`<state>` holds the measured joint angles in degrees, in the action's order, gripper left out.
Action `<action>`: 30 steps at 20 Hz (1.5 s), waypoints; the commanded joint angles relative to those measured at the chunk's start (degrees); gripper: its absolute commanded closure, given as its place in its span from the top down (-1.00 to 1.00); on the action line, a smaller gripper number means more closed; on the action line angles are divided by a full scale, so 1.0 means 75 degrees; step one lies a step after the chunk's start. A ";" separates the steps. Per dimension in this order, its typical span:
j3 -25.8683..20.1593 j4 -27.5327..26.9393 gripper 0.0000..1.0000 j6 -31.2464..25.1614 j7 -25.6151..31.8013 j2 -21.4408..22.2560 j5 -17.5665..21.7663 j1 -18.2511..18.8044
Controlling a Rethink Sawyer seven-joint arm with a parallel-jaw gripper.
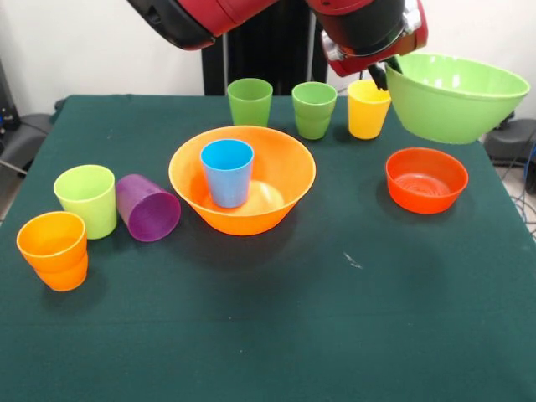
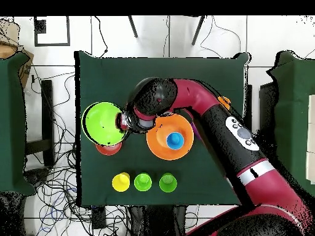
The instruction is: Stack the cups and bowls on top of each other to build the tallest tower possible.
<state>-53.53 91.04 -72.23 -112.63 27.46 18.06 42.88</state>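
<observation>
Your gripper holds the lime bowl by its rim, aloft above the red bowl; next, lower it squarely onto a base.

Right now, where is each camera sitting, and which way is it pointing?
Front view: sits across the table from the robot, looking over the table toward it; the red and black arm comes in from the top, gripper holding the lime bowl by its rim.
Overhead view: sits above, looking straight down; the whole arm reaches in from the bottom right.
Both show the lime bowl, the blue cup in the orange bowl, the red bowl and the row of three cups.
</observation>
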 commanded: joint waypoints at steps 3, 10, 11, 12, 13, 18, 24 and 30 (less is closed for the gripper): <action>-0.0149 0.0596 -1.00 -0.0086 0.1982 -0.0183 0.0335 0.0414; -0.0238 0.0803 -1.00 -0.0068 0.2021 -0.0193 0.0464 0.0622; -0.0236 0.0797 -1.00 -0.0069 0.2037 -0.0219 0.0486 0.0638; -0.0235 0.0790 -1.00 -0.0070 0.2052 -0.0245 0.0507 0.0653; -0.0234 0.0767 -1.00 -0.0118 0.2094 -0.0263 0.0533 0.0673; -0.0213 0.0628 -1.00 -0.0212 0.2257 -0.0409 0.0639 0.0740; -0.0192 0.0440 -1.00 -0.0346 0.2248 -0.0490 0.0714 0.0659; -0.0228 0.0312 -1.00 -0.0541 0.2321 -0.0486 0.0681 0.0628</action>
<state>-54.88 94.09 -72.22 -112.63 26.83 20.00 49.17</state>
